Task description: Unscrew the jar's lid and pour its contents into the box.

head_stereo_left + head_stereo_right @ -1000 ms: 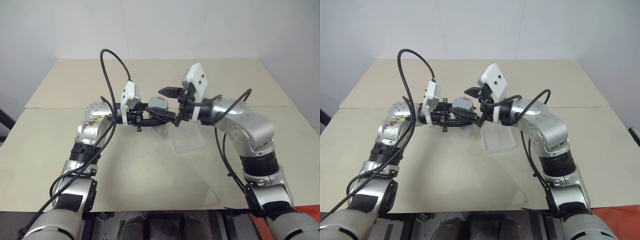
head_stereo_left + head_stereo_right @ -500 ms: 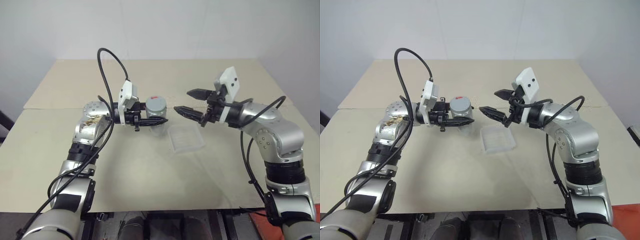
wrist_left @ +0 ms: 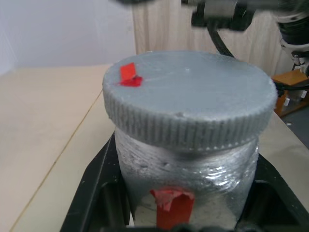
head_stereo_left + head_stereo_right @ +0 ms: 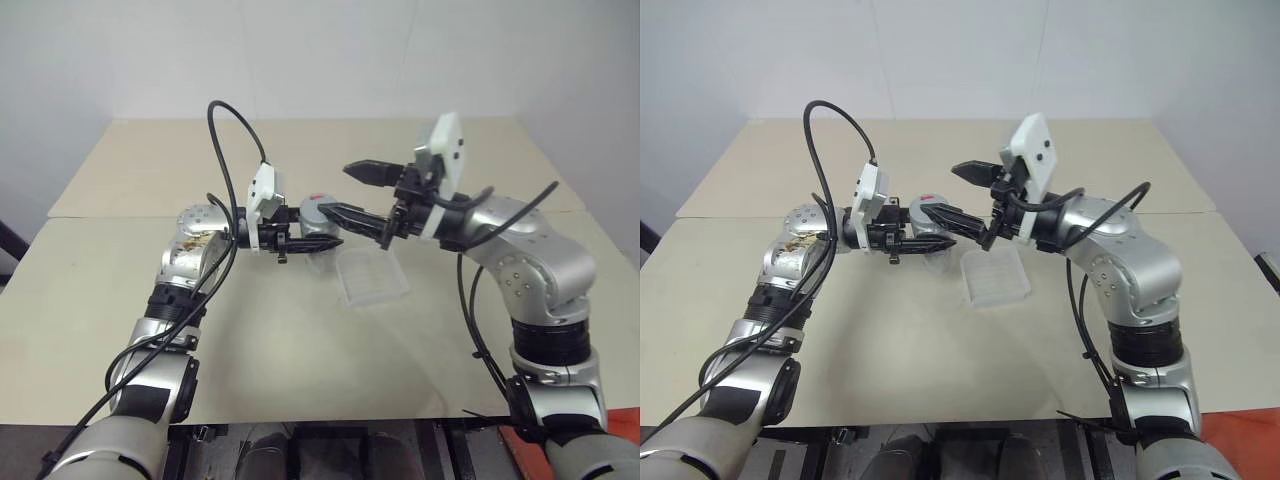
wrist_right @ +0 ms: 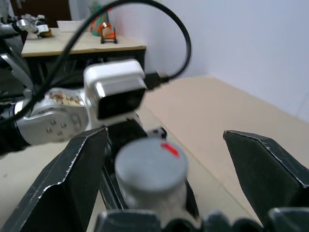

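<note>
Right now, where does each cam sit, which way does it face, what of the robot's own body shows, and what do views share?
Left and right eye views: on the head, facing forward and down over the table; both arms, left gripper, open right gripper, box.
Left wrist view: on the left wrist, looking along its fingers at the jar and lid they clamp.
Right wrist view: on the right wrist, facing the lid between its spread fingers; left arm behind.
Shared: all views show the jar with its lid on.

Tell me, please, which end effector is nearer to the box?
The left end effector: the right one hangs open higher up, near the jar's lid. The left end effector, shut on the jar, sits beside the box's left edge.
</note>
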Tool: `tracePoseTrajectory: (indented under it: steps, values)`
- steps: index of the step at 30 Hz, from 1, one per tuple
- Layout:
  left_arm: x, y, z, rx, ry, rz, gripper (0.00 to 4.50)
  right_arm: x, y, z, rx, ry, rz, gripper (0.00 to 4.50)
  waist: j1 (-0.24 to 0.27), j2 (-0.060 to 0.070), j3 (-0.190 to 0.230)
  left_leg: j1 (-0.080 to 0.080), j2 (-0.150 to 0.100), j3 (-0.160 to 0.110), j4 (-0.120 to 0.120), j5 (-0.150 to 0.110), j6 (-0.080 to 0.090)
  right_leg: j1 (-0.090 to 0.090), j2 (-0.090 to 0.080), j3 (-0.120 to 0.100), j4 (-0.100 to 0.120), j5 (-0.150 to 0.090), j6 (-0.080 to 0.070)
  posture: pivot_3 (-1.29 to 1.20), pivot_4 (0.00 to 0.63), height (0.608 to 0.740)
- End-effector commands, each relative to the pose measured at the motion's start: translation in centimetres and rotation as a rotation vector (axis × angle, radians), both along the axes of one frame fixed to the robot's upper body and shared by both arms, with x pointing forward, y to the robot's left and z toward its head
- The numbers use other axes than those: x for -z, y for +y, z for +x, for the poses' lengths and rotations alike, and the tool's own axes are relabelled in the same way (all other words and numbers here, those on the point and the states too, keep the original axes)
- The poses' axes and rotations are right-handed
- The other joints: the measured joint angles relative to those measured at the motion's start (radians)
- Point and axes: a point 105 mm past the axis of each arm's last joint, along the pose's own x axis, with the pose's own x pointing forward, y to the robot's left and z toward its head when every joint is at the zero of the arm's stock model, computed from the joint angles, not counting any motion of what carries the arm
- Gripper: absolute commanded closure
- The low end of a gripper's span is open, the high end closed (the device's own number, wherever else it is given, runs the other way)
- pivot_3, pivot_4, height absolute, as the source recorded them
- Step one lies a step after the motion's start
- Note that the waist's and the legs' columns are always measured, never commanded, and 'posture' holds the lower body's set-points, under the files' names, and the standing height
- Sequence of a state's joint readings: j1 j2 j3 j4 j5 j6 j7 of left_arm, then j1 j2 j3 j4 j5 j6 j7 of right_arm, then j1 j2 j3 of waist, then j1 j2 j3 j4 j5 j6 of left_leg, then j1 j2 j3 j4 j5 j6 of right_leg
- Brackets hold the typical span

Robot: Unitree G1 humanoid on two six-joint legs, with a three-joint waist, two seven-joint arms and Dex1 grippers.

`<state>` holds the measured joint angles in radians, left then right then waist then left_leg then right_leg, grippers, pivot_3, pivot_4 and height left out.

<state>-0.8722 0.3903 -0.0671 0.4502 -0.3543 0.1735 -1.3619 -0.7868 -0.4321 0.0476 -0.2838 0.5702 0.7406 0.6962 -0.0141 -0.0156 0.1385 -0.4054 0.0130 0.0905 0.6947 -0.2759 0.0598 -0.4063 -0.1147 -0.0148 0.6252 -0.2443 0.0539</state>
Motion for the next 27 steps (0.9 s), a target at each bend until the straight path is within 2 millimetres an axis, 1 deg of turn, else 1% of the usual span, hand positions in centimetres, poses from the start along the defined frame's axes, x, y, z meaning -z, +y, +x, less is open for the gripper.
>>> tracePoseTrajectory:
  steps: [1, 3, 9, 14, 19, 25, 27]
  values:
    - [-1.2, -0.3, -0.2, 0.024, -0.045, -0.001, 2.43, -0.6, 0.8, -0.2, -0.019, -0.043, -0.016, 0.02, 0.001, 0.000, 0.000, 0.000, 0.000, 0.000, 0.000, 0.000, 0.000, 0.000, 0.000, 0.000, 0.000, 0.000, 0.000, 0.00, 0.150, 0.740]
    - [-1.3, -0.2, -0.2, 0.027, -0.043, 0.000, 2.43, -0.2, 1.2, -0.1, -0.025, -0.035, -0.031, 0.02, 0.002, 0.000, 0.000, 0.000, 0.000, 0.000, 0.000, 0.000, 0.000, 0.000, 0.000, 0.000, 0.000, 0.000, 0.000, 0.00, 0.150, 0.740]
    - [-1.3, -0.1, -0.2, 0.029, -0.039, 0.001, 2.43, 0.3, 2.2, 0.7, -0.016, -0.014, -0.037, 0.02, 0.000, 0.000, 0.000, 0.000, 0.000, 0.000, 0.000, 0.000, 0.000, 0.000, 0.000, 0.000, 0.000, 0.000, 0.000, 0.00, 0.150, 0.740]
    - [-1.3, -0.1, -0.4, 0.032, -0.043, -0.002, 2.43, 0.3, 2.0, 1.4, -0.003, 0.006, -0.024, 0.02, -0.001, 0.000, 0.000, 0.000, 0.000, 0.000, 0.000, 0.000, 0.000, 0.000, 0.000, 0.000, 0.000, 0.000, 0.000, 0.00, 0.150, 0.740]
    - [-1.3, 0.1, -0.5, 0.032, -0.043, 0.001, 2.43, 0.3, 1.1, 2.0, 0.022, 0.014, -0.018, 0.02, 0.000, 0.000, 0.000, 0.000, 0.000, 0.000, 0.000, 0.000, 0.000, 0.000, 0.000, -0.001, 0.000, 0.000, 0.000, 0.00, 0.150, 0.740]
    - [-1.3, 0.5, -0.5, 0.026, -0.043, 0.006, 2.43, 0.5, -1.2, 1.9, 0.052, 0.016, -0.025, 0.02, 0.000, 0.000, 0.000, 0.000, 0.000, 0.000, 0.000, 0.000, 0.000, 0.000, 0.000, -0.001, 0.000, 0.000, 0.000, 0.00, 0.150, 0.740]
    - [-1.3, 0.5, -0.5, 0.028, -0.042, 0.007, 2.43, 0.3, -2.2, 1.7, 0.049, 0.031, 0.003, 0.02, 0.001, 0.000, 0.000, 0.000, 0.000, 0.000, 0.000, 0.000, 0.000, 0.000, 0.000, 0.000, 0.000, 0.000, 0.000, 0.00, 0.150, 0.740]
